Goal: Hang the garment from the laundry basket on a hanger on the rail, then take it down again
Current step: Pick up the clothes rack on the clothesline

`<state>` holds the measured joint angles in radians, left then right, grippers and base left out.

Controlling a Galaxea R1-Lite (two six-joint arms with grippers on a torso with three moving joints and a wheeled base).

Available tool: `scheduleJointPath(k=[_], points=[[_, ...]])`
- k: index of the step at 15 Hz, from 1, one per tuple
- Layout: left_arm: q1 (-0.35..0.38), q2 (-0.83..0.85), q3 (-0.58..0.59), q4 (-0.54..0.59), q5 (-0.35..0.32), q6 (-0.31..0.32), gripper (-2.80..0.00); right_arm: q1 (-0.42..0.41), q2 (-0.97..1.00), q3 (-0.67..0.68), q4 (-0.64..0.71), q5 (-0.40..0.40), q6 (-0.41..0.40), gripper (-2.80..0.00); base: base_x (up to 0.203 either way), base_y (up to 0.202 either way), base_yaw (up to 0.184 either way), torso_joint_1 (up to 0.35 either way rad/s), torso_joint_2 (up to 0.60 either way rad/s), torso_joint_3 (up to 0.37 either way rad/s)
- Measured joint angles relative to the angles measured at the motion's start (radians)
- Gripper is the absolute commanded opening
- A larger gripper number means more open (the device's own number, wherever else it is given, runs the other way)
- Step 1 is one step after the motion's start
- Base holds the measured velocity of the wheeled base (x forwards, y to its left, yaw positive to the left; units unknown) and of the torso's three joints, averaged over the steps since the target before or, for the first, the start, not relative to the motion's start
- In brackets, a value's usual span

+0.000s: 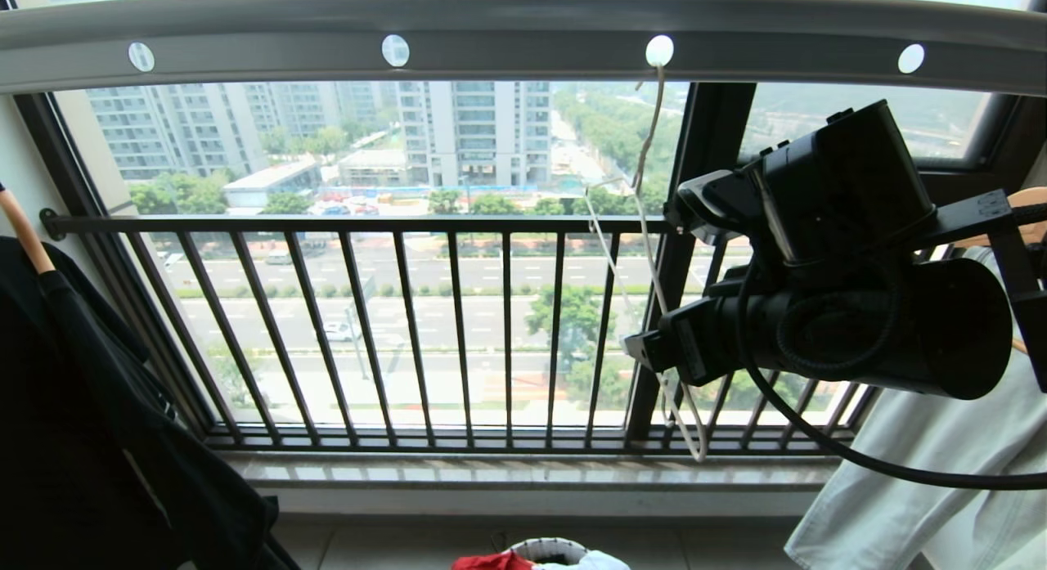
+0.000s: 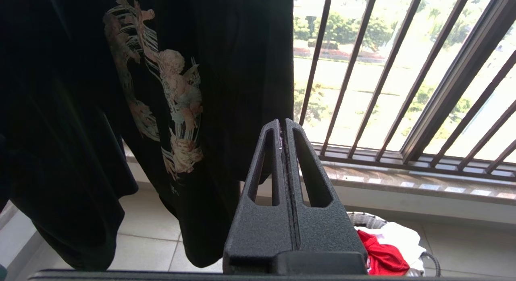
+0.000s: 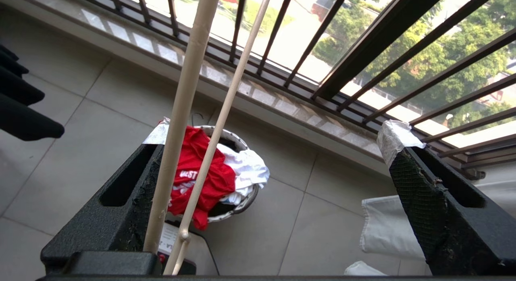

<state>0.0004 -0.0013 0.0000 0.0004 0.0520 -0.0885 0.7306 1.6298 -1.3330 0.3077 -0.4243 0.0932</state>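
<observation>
The white wire hanger (image 1: 652,263) hangs from a hole in the grey rail (image 1: 523,30). My right gripper (image 1: 667,271) is raised to it and stands wide open, with the hanger's wires (image 3: 186,91) lying against one finger (image 3: 133,192) and the other finger (image 3: 423,184) far off. Nothing is clamped. Down on the floor, the red garment (image 3: 197,172) lies crumpled in the laundry basket (image 3: 242,146), draped over its rim. The basket (image 1: 548,547) shows at the head view's lower edge. My left gripper (image 2: 282,123) is held well above the floor, shut and empty, in front of the black T-shirt.
A black printed T-shirt (image 1: 106,406) hangs on a wooden hanger at the left. Pale cloth (image 1: 924,488) hangs at the right behind my right arm. The black barred window railing (image 1: 409,226) runs behind the hanger. White cloth (image 3: 246,168) also lies in the basket.
</observation>
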Motion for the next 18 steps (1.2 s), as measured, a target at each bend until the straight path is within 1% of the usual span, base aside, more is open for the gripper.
scheduleJointPath(k=[8,13,16,18], points=[[0.000,0.000,0.000,0.000,0.000,0.000,-2.80,0.000,-0.011,0.019,-0.002,0.004,0.009,0.00,0.000,0.000,0.000,0.000,0.00,0.000],[0.000,0.000,0.000,0.000,0.000,0.000,-2.80,0.001,-0.018,0.033,-0.068,0.006,0.013,0.00,0.000,0.000,0.000,0.000,0.00,0.000],[0.000,0.000,0.000,0.000,0.000,0.000,-2.80,0.001,-0.016,0.035,-0.070,0.006,0.045,0.00,0.000,0.000,0.000,0.000,0.00,0.000],[0.000,0.000,0.000,0.000,0.000,0.000,-2.80,0.001,-0.015,0.045,-0.070,0.008,0.047,0.00,0.000,0.000,0.000,0.000,0.00,0.000]])
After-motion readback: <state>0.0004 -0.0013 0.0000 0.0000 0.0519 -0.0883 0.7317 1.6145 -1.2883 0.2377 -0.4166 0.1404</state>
